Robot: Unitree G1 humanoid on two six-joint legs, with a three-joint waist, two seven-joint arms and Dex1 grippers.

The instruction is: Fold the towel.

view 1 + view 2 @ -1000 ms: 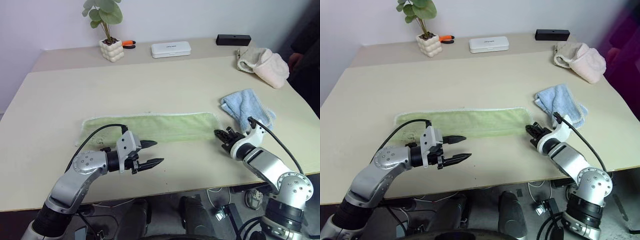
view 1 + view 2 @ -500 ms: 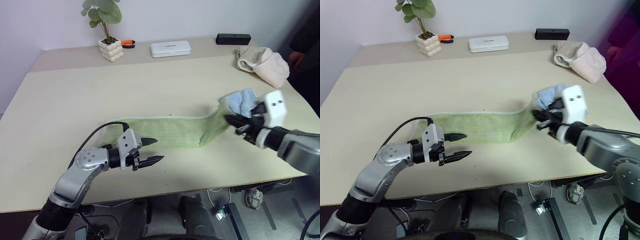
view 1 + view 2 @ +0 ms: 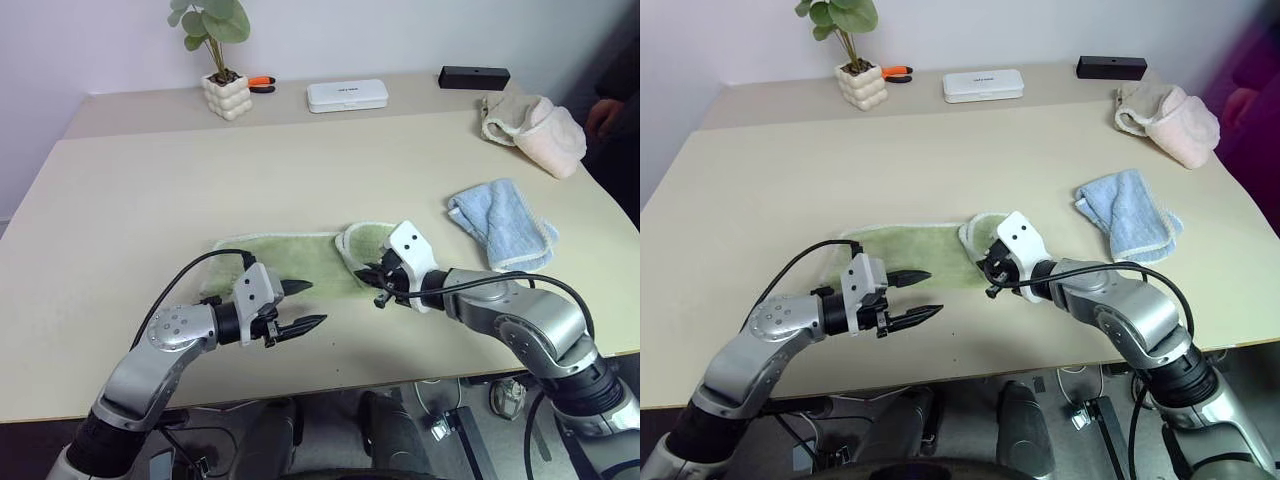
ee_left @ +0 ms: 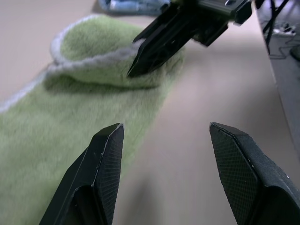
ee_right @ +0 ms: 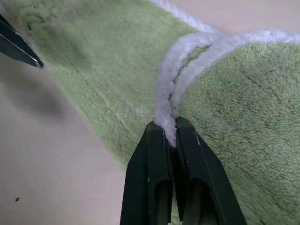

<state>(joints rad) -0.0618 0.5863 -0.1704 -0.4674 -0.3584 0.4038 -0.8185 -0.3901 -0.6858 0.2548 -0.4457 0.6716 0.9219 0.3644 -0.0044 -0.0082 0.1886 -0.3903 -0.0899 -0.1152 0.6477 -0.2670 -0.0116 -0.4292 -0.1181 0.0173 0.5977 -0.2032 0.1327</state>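
The light green towel (image 3: 285, 258) lies on the table, its right end doubled back to the left in a loop (image 3: 982, 232). My right gripper (image 3: 379, 287) is shut on that end's white edging, and in the right wrist view its fingertips (image 5: 159, 136) pinch two layers of the stitched edge of the towel (image 5: 225, 84). My left gripper (image 3: 318, 303) hovers open just in front of the towel's near edge, a short way left of the right gripper. In the left wrist view its fingers (image 4: 107, 154) stand wide apart, with nothing between them.
A light blue cloth (image 3: 500, 222) lies to the right of the towel. A cream-pink bundled towel (image 3: 535, 120) sits at the far right. Along the back stand a potted plant (image 3: 225, 95), a white box (image 3: 347, 96) and a black box (image 3: 473, 77).
My right gripper lifted the towel's right end and carried it leftwards over the towel, so the cloth now lies shorter with a looped fold. The left gripper stayed put, open.
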